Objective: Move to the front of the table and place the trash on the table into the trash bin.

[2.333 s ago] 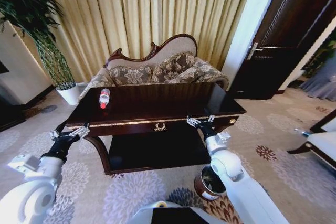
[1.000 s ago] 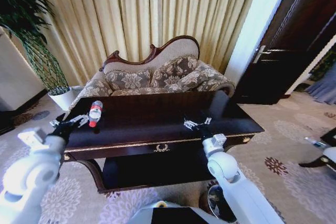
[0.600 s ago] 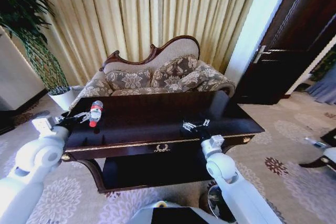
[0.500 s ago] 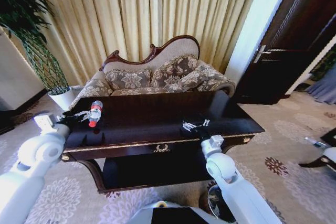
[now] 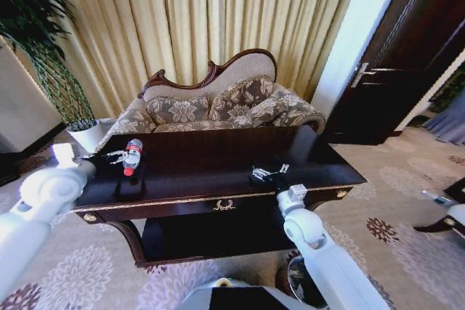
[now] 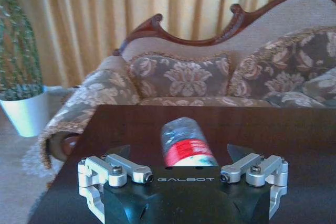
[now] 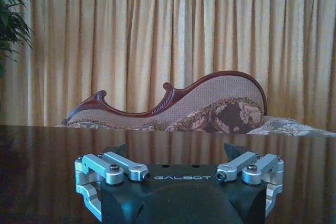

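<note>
sofa at 12 o'clock behind table; bottle lying just beyond and below spread left gripper fingers (ungripped); right gripper wide, empty.

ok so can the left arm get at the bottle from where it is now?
Probably yes. The left end effector is open at the table's left end with the plastic bottle lying just beyond and below its spread fingers, nothing in between. The right end effector hovers mid-table, well clear.

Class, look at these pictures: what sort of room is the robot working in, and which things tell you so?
Probably a hotel-style sitting room: a carved-back sofa, floor-length curtains and a patterned carpet.
</note>
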Robot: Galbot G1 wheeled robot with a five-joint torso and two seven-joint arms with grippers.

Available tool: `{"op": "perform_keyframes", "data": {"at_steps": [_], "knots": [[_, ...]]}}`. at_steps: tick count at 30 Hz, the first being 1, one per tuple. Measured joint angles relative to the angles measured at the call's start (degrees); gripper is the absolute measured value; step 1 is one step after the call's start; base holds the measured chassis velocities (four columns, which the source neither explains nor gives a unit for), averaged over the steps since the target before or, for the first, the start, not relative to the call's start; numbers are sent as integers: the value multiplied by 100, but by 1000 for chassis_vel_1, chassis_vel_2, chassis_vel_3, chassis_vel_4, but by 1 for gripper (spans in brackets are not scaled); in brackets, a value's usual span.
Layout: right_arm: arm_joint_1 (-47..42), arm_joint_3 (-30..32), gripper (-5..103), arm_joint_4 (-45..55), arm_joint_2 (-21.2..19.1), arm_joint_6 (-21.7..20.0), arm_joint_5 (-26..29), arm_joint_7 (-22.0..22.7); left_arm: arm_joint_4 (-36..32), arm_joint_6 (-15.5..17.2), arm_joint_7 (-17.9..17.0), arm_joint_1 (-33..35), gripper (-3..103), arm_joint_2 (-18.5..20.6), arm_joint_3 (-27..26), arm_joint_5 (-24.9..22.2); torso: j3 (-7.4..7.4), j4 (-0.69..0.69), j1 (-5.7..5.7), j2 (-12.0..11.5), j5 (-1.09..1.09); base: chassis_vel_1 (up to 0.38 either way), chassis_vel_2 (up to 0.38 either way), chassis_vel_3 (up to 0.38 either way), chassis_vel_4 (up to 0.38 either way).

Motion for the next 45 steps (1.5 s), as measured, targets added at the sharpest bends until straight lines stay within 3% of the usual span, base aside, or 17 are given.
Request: {"op": "perform_keyframes", "data": {"at_steps": [3, 5, 13, 41, 42, 43, 44, 45], "knots": [[1, 9, 100, -7, 3, 14, -1, -8, 30, 51, -133, -289, 100, 2, 283, -141, 0, 0, 0, 0, 0, 0, 0, 0, 0], [2, 42, 100, -7, -3, 24, 1, -9, 37, 127, -460, -602, 100, -51, 622, -371, 0, -1, 0, 0, 0, 0, 0, 0, 0], [27, 85, 100, -74, 3, 50, 8, -9, -160, 258, -1261, -589, 100, -182, 689, -917, 0, 1, 0, 0, 0, 0, 0, 0, 0], [69, 97, 100, -15, 60, 128, 27, 1, 5, 391, -1414, -374, 102, -300, 585, -1113, 0, 1, 0, 0, 0, 0, 0, 0, 0], [60, 103, 100, -15, 62, 134, 45, 15, -2, 414, -1416, -323, 93, -300, 483, -1244, 0, 1, 0, 0, 0, 0, 0, 0, 0], [60, 103, 100, -15, 62, 134, 45, 15, -2, 414, -1416, -323, 93, -300, 483, -1244, 0, 1, 0, 0, 0, 0, 0, 0, 0], [56, 106, 100, -14, 60, 134, 54, 19, -9, 421, -1418, -288, 82, -304, 423, -1305, 0, 1, 0, 0, 0, 0, 0, 0, 0], [56, 108, 100, -10, 56, 134, 56, 21, -12, 421, -1420, -265, 82, -308, 398, -1319, 0, 1, 0, 0, 0, 0, 0, 0, 0]]}}
